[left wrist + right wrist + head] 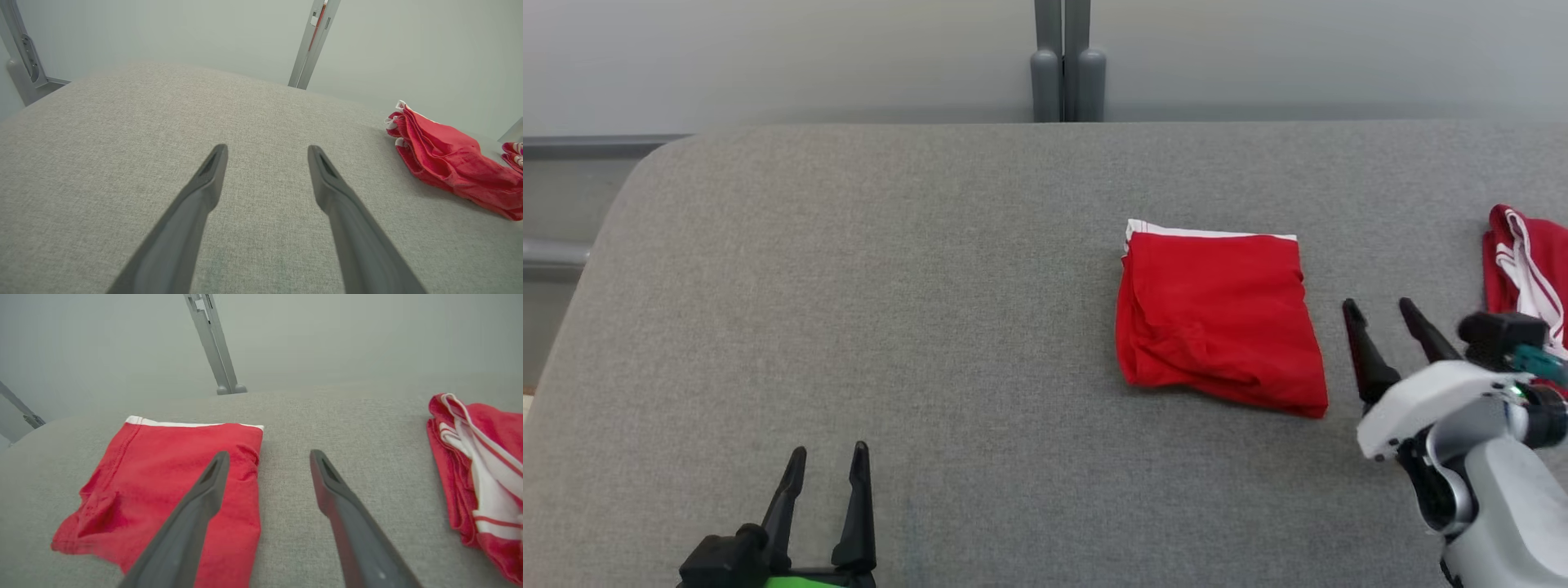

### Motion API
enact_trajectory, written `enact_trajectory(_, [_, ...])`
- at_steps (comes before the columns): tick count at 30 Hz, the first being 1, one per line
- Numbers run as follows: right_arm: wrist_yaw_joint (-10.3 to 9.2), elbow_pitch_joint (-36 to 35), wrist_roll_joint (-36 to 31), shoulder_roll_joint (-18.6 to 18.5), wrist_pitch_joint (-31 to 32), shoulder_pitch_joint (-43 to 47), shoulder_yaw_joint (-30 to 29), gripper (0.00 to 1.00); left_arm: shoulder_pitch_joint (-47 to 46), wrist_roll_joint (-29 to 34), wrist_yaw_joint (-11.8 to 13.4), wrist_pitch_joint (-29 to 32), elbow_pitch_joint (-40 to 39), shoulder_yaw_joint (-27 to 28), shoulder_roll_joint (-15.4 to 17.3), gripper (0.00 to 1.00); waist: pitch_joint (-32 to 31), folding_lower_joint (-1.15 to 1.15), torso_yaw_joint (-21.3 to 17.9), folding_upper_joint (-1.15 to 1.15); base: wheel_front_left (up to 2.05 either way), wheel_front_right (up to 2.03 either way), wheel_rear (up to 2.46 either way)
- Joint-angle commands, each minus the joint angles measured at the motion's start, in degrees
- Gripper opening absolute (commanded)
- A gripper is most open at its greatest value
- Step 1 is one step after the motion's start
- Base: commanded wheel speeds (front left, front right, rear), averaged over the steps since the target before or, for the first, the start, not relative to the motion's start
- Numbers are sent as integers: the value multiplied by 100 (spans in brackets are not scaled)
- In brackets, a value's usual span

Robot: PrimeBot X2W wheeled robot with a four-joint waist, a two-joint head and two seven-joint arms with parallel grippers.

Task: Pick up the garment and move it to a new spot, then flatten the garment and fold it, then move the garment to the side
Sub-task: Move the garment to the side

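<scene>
A folded red garment [1217, 318] with a white band along its far edge lies flat on the grey table [890, 327], right of centre. My right gripper [1382, 309] hovers open just to the garment's right, holding nothing. In the right wrist view the garment [163, 486] sits under and left of the open right gripper [267, 457]. My left gripper [827, 453] stands open near the front edge, far left of the garment. The left wrist view has the left gripper [265, 151] over bare table and the garment [449, 163] off to the right.
A second red garment with white stripes [1527, 269] lies bunched at the table's right edge, also seen as a striped bundle [478, 473] in the right wrist view. A grey post [1066, 65] rises behind the table's far edge. A metal rail [572, 147] runs at far left.
</scene>
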Motion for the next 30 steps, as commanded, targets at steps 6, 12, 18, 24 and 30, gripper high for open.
enact_trajectory(6, [3, 1212, 141, 99, 791, -800, 178, 100, -186, -126, -19, -15, 122, -112, 15, 100, 247, 0, 439, 0, 0, 0, 0])
enact_trajectory(12, [3, 2151, 344, 352, 1232, -1253, 126, 100, -172, -153, -21, -15, 117, -127, 14, 100, 331, 0, 517, 0, 0, 0, 0])
enact_trajectory(18, [3, 2217, 545, 233, 1058, -1703, 133, 0, -189, -187, -21, -15, 47, 7, 15, 100, 443, 0, 157, 0, 0, 0, 0])
enact_trajectory(24, [3, 1518, 610, -644, 1471, -2177, 142, 0, -385, -88, -22, -15, -49, 49, 15, 100, 731, 0, -414, 0, 0, 0, 0])
enact_trajectory(30, [3, 1187, 376, -1599, 2284, -2398, -395, 0, -680, -5, -22, -16, -31, 1, 16, 100, 1130, 0, -712, 0, 0, 0, 0])
